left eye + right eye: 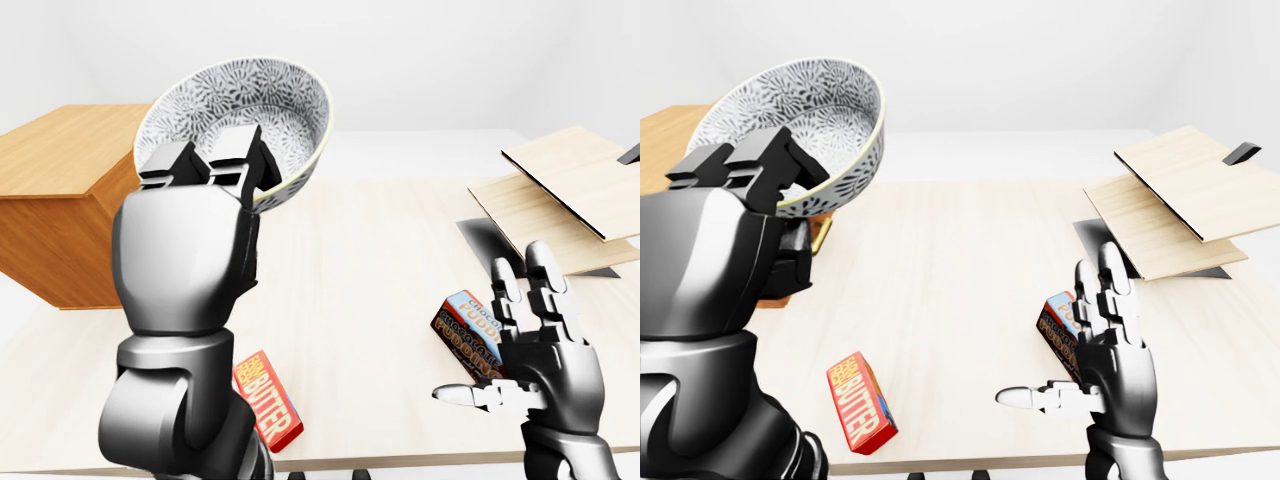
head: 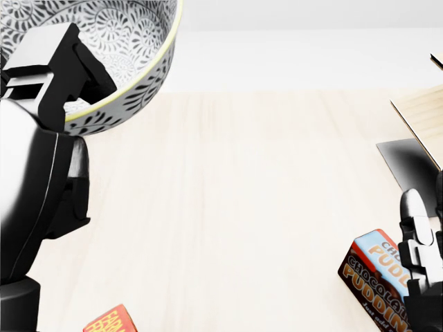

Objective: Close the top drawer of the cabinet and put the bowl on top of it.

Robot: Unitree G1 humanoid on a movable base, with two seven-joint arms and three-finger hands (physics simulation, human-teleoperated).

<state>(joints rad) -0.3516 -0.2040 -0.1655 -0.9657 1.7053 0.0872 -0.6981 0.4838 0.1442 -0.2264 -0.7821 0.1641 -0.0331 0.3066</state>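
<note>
My left hand (image 1: 215, 165) is raised high at the left of the left-eye view, shut on the rim of a grey-patterned bowl (image 1: 265, 95) with a pale yellow edge. The bowl is tilted, its inside facing the camera. Behind the bowl and hand stands the wooden cabinet (image 1: 60, 200), with its top bare. A small brass handle (image 1: 821, 236) shows beside my arm, but I cannot tell how the drawer stands. At the lower right my right hand (image 1: 520, 340) is open and upright above the table, holding nothing.
On the light wooden table (image 1: 380, 260) lie a red butter box (image 1: 860, 402) near the bottom edge and a chocolate pudding box (image 1: 468, 330) just behind my right hand. Stacked pale wooden boards (image 1: 565, 190) lie tilted at the right.
</note>
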